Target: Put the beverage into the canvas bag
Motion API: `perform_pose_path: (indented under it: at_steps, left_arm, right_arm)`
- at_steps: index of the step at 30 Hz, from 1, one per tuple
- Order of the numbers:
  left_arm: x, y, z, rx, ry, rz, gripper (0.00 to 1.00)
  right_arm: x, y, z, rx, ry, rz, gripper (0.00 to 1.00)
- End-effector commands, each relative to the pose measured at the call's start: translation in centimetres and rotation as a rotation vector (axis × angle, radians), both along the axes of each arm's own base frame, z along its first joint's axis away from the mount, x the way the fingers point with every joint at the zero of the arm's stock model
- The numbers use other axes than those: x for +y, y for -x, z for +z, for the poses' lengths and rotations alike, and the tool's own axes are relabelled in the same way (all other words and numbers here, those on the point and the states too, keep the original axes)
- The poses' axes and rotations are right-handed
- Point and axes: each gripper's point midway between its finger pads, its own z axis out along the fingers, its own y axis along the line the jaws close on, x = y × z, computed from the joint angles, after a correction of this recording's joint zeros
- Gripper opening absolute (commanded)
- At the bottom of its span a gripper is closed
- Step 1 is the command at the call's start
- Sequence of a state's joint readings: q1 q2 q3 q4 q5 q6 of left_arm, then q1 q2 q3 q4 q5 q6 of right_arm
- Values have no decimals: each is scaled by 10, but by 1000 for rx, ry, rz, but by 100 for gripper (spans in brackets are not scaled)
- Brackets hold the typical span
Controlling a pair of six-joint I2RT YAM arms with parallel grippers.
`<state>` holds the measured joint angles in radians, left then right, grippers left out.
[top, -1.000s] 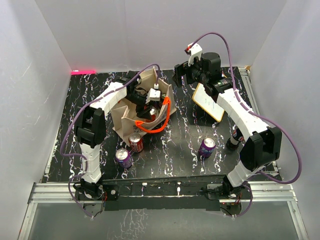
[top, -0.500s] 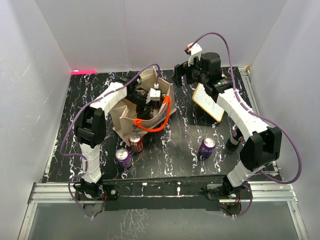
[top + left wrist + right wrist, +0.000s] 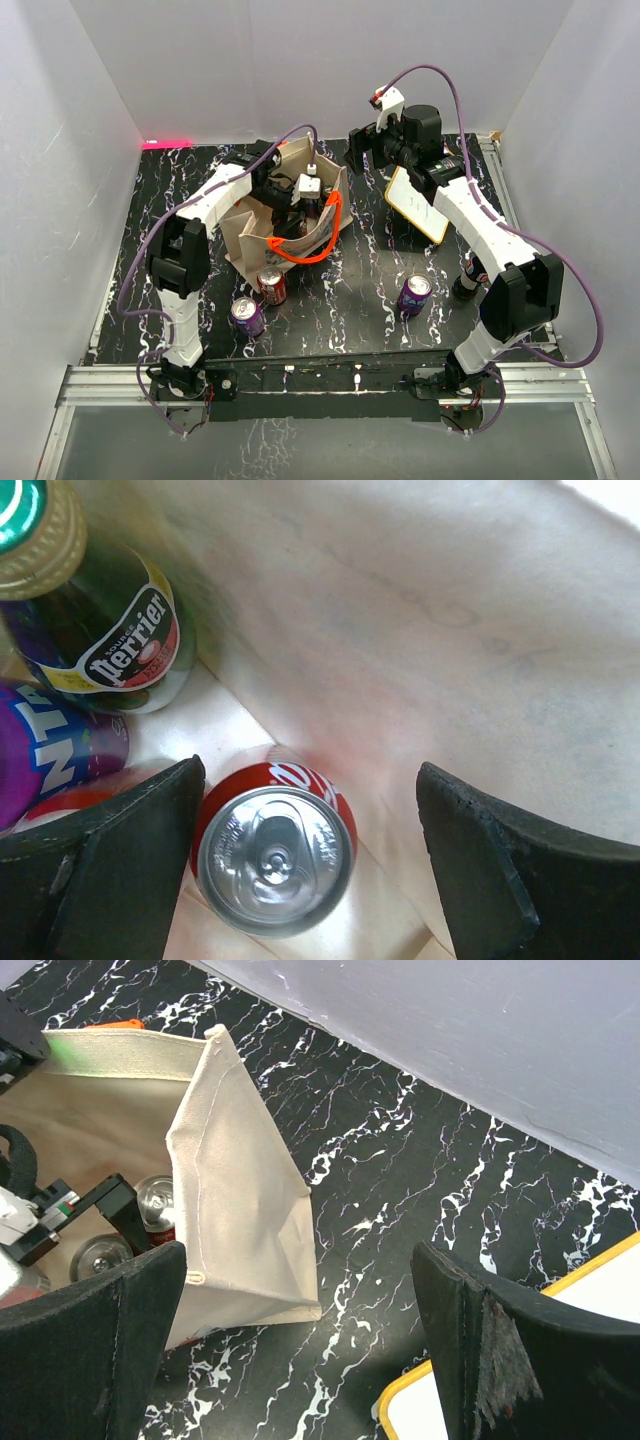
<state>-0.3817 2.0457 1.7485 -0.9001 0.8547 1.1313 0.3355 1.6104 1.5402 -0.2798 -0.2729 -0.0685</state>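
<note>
The beige canvas bag [image 3: 250, 225] with orange handles [image 3: 312, 240] stands open left of the table's middle. My left gripper [image 3: 302, 207] reaches down into it. In the left wrist view, a red beverage can [image 3: 275, 845] stands upright on the bag floor, and my left gripper [image 3: 310, 780] is open around it. The can sits close to the left finger [image 3: 130, 860], with a wide gap to the right one. A green Perrier bottle [image 3: 110, 640] and a purple can [image 3: 55, 760] stand beside it. My right gripper [image 3: 362, 150] hovers open and empty to the right of the bag [image 3: 235, 1180].
A red can [image 3: 271, 286] and a purple can [image 3: 247, 315] stand in front of the bag. Another purple can [image 3: 414, 294] and a dark bottle [image 3: 470, 275] stand near the right arm. A yellow-rimmed white board [image 3: 420, 205] lies at the back right.
My left jaws have spread wider around the red can inside the bag, and the wrist has risen slightly. The right arm has not moved.
</note>
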Motion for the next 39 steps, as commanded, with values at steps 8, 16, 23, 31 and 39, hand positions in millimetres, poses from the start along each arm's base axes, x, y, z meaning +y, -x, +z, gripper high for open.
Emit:
perform_pose_path:
  at_steps: [8, 16, 23, 31, 39]
  left_arm:
    - [-1, 5, 64, -81, 59, 45, 95]
    - [1, 8, 71, -91, 56, 60, 97]
    - [3, 5, 87, -92, 52, 114, 97]
    - [5, 3, 108, -135, 74, 181, 97]
    - [5, 0, 132, -183, 126, 224, 97]
  right_arm:
    - [0, 6, 32, -78, -54, 12, 99]
    - [1, 8, 31, -72, -54, 18, 99]
    - [2, 11, 30, -62, -61, 25, 99]
    - [3, 14, 33, -59, -63, 34, 99]
    - [3, 20, 33, -52, -56, 50, 99]
